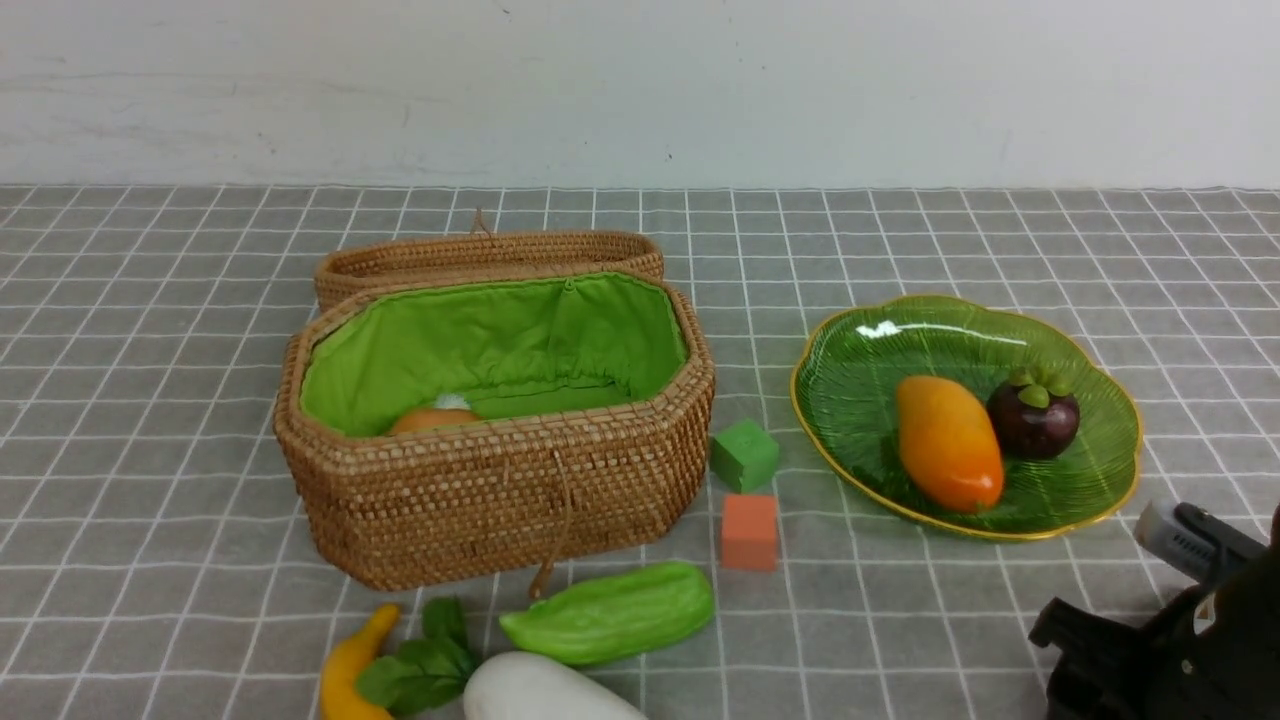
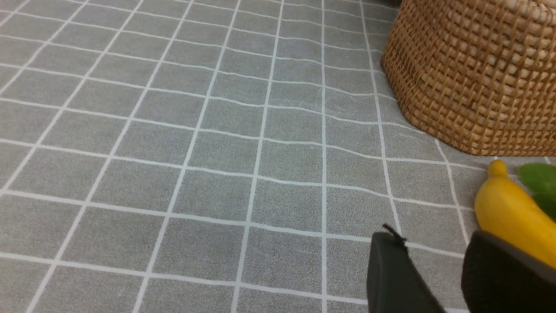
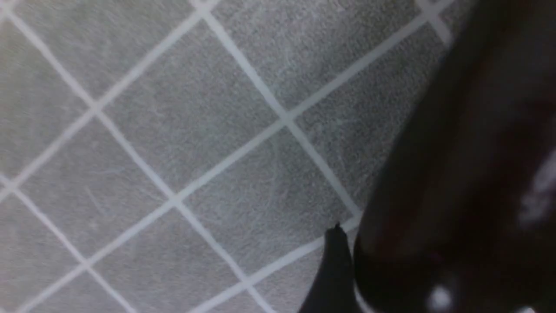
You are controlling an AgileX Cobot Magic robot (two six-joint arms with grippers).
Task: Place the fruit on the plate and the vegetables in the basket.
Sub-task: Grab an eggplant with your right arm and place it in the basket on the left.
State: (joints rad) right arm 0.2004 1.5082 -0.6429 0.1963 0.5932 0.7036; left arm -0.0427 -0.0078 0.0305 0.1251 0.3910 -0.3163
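Banana (image 2: pixel 510 217) beside left end effector (image 2: pixel 434 250)

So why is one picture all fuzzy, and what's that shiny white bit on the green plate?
Right wrist view: blurred all over, so the cloth's white lines look smeary. Front view: sharp, and the white streak is light glaring off the plate. Left wrist view: clear on the basket and the banana.
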